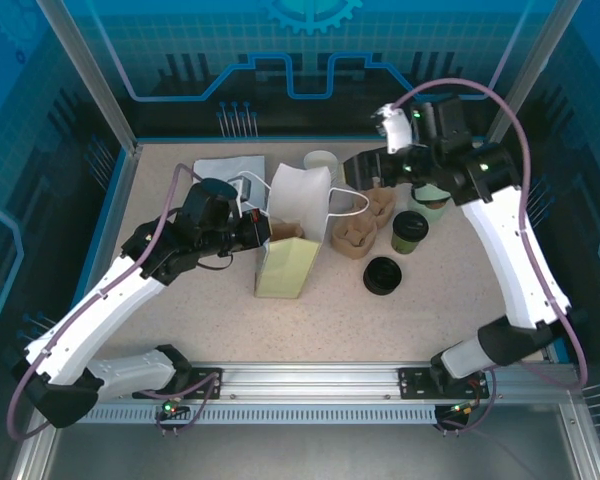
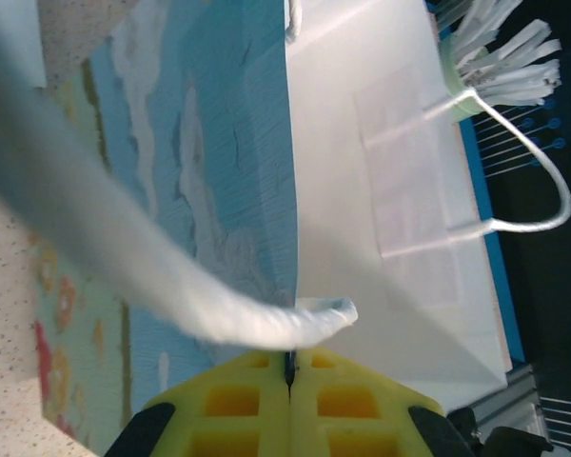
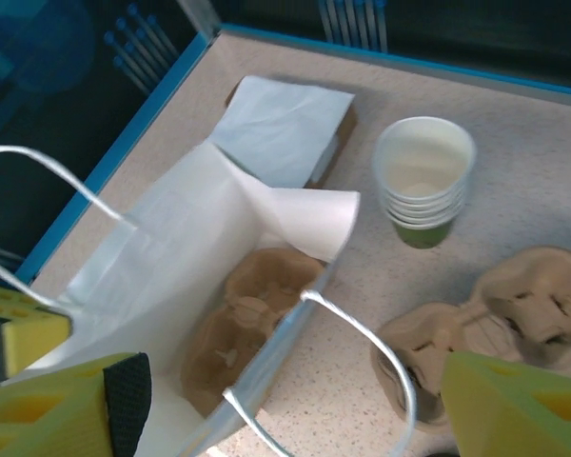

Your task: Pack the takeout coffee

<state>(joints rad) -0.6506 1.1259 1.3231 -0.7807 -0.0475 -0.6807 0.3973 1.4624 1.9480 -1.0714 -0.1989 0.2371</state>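
Left hand (image 2: 288, 365) clamps the bag's (image 1: 298, 205) handle (image 2: 257, 319), right hand (image 3: 285, 409) gapes empty over it; the takeout coffee (image 1: 410, 231), at the bag's three o'clock on the tabletop (image 1: 310, 320), could tip if grabbed off-centre.

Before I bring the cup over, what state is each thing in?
takeout coffee: upright, lid on, outside the bag.
paper bag: upright, mouth open, pulp tray inside.
spare lid: loose, lying flat beside the coffee.
cup stack: upright, empty.
left pincer: shut, at the bag's handle.
right pincer: open, above the bag.
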